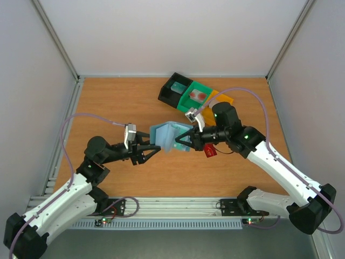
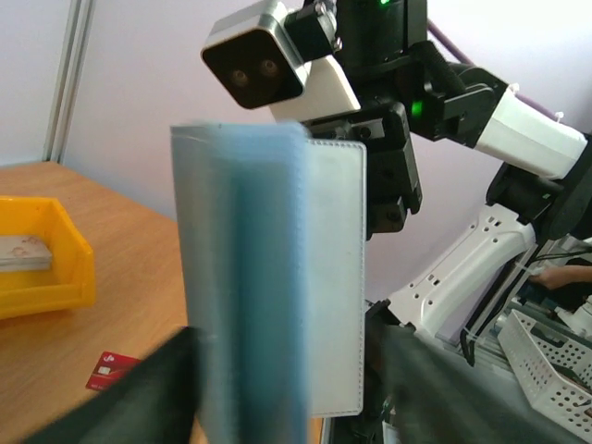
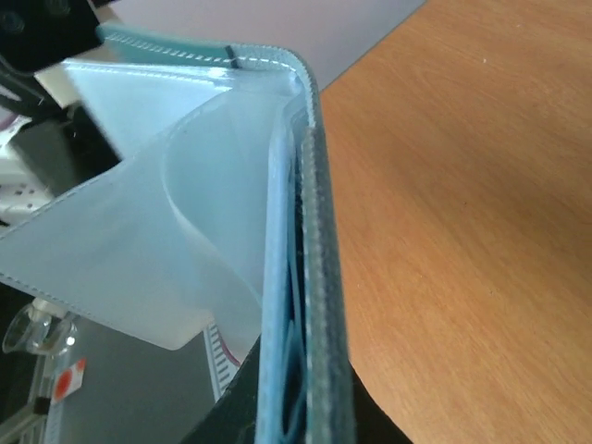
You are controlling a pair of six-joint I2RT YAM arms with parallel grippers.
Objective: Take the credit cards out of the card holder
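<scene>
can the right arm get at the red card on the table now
Probably not yet: the right claw looks shut on the light blue soft card holder, though the dark red plastic card lies flat just beside its wrist.

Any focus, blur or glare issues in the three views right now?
Top external: sharp, evenly lit, soft shadows only. Left wrist: the card holder is too close, its near fold smeared; the left gripper shows as dark blurs flanking it; the right arm behind is crisp. Right wrist: the holder's clear pockets fill about the left half of the frame, backlit and soft at the near edge; the table grain is readable.
</scene>
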